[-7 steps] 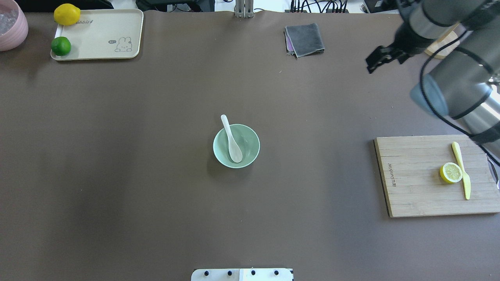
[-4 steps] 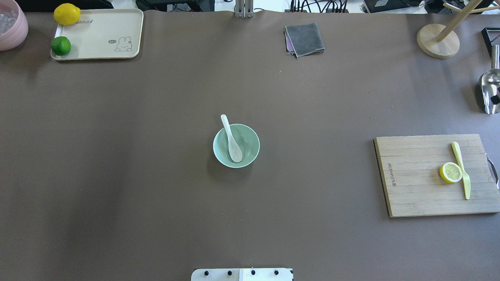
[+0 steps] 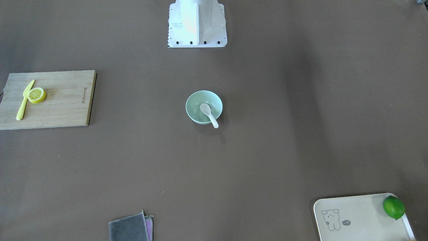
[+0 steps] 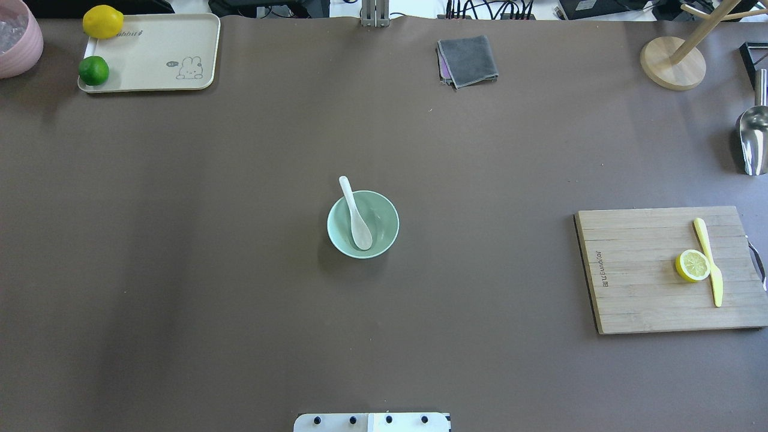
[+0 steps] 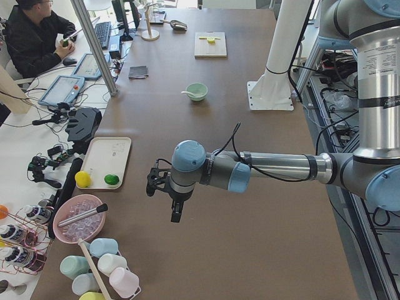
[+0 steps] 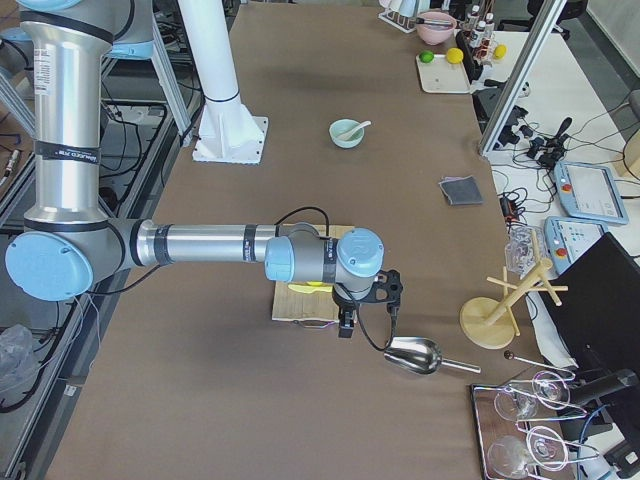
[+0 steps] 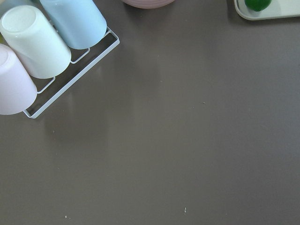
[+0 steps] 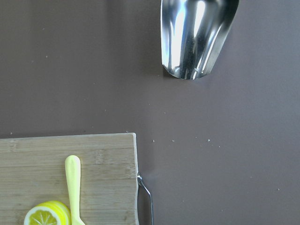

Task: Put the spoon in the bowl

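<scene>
A brown mat covers the long work table [image 4: 180, 270] in a robotics lab, the robot's white base plate [image 4: 372, 422] at the near edge. At mid-table stands the round pale mint-green bowl [image 4: 393, 219]. The small glossy white soup spoon [image 4: 355, 216] lies in it, its oval scoop down on the bowl's floor and its short handle leaning on the far-left rim, the tip jutting just past it. To the right of the bowl, well apart, a bamboo cutting board [image 4: 636, 282] carries a halved lemon [image 4: 692, 266] touching a yellow plastic knife [image 4: 709, 261]. Along the far edge sit a cream tray with a rabbit drawing [image 4: 156, 54] holding a green lime [image 4: 93, 71] and a whole lemon [image 4: 102, 21], a folded grey cloth [image 4: 468, 60], and a round wooden stand [image 4: 672, 63] near a shiny metal scoop [image 4: 753, 141]. Neither arm is near the bowl: the left gripper [image 5: 172, 200] hangs over the table's left end close to the tray, and the right gripper [image 6: 360, 305] hangs over the right end between the board and the scoop. Each shows only in a side view, so whether either is parted or clenched cannot be told, though neither is seen carrying anything. By the look of it the placing itself is done and the spoon is resting free. What remains calls only for keeping both arms clear, since a knock to the overhanging handle could tip the spoon out.
</scene>
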`<action>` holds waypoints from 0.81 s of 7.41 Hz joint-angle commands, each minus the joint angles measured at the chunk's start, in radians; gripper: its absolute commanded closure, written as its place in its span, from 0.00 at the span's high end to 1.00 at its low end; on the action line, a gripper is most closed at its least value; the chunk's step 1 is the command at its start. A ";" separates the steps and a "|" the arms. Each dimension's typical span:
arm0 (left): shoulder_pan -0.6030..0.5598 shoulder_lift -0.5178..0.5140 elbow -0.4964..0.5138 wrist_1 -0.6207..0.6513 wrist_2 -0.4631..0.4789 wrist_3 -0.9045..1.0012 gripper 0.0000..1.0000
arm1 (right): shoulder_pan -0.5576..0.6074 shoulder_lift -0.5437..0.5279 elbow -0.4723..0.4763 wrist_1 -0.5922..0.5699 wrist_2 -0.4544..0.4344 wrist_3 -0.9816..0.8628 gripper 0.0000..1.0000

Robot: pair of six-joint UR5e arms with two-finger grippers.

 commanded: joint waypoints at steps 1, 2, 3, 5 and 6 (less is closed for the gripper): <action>0.000 0.001 0.001 0.001 0.002 0.000 0.98 | 0.018 0.004 0.006 -0.003 -0.002 0.009 1.00; 0.000 0.001 0.004 0.002 0.007 0.000 0.98 | 0.019 0.011 0.009 -0.005 -0.001 0.010 1.00; 0.000 0.001 0.005 0.002 0.009 0.000 0.98 | 0.019 0.013 0.009 -0.005 -0.001 0.010 1.00; 0.001 -0.001 0.005 0.002 0.010 0.000 0.98 | 0.018 0.013 0.009 -0.002 -0.002 0.010 1.00; 0.001 -0.001 0.007 0.002 0.010 0.000 0.98 | 0.018 0.014 0.008 0.000 -0.004 0.010 1.00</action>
